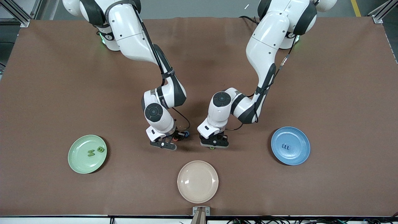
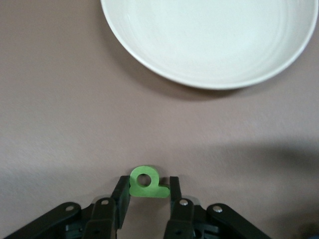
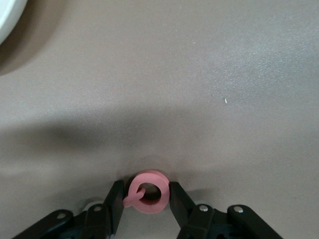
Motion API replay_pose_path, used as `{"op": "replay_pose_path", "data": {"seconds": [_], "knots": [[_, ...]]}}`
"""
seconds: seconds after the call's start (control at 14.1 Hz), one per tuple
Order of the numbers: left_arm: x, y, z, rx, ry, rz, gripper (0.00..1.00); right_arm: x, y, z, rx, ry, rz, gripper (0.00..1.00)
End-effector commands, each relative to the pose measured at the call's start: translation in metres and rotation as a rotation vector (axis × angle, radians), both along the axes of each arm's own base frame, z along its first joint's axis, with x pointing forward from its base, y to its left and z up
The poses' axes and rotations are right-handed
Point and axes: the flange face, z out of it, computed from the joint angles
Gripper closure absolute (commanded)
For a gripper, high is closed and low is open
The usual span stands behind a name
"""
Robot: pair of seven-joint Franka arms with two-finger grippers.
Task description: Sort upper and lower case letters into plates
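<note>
Letters first: the left gripper (image 2: 147, 191) is low over the table's middle, its two fingers (image 2: 121, 195) closed against the sides of a small green letter (image 2: 145, 181), a ring with a short foot at one side. The letter's rounded end juts out past the fingertips, toward the cream plate (image 2: 214, 45), with a bare strip of brown cloth between them. In the front view the green piece peeks out under that gripper (image 1: 212, 147).

Over to the right gripper (image 3: 146, 196), also low over the middle, beside its partner: it is clamped on a pink-red letter (image 3: 147, 191), a thick ring with a little tail crossing its hole at one side. The ring pokes out ahead of the fingers (image 3: 114, 201), and open cloth lies before it. A blue letter (image 1: 186, 133) sits just beside that gripper on the table.

Moving outward, the cream plate sits nearer the front camera than both grippers. The pale green plate (image 1: 77, 161) lies toward the right arm's end, carrying two green letters (image 1: 95, 151), an M shape and a chunky B shape side by side. The blue plate (image 1: 300, 155) lies toward the left arm's end with one blue letter (image 1: 286, 146) in its well. Wide bare cloth surrounds each plate; all three are well apart.
</note>
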Motion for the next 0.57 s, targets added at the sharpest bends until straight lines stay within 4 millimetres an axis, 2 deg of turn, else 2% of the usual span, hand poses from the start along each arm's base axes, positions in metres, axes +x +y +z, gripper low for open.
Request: {"op": "replay_pose_path", "data": {"seconds": [0.0,0.14,0.28,0.36,0.5], "knots": [[0.018,0.021,0.039,0.02,0.002,0.037,0.98,-0.007,-0.001,-0.01,-0.016,0.024,0.004,0.69],[0.033,0.048,0.068,0.047,0.024,0.082,0.99,-0.004,-0.005,-0.005,-0.013,0.023,-0.002,0.78],[0.038,0.075,0.083,0.078,0.072,0.139,0.99,0.003,-0.014,0.005,-0.014,0.034,-0.004,0.89],[0.043,0.096,0.093,0.093,0.091,0.17,0.99,0.012,-0.03,0.012,-0.02,0.056,0.004,0.93],[0.045,0.144,0.106,0.148,0.163,0.228,0.99,0.031,-0.062,0.025,-0.036,0.067,0.054,0.95]]}}
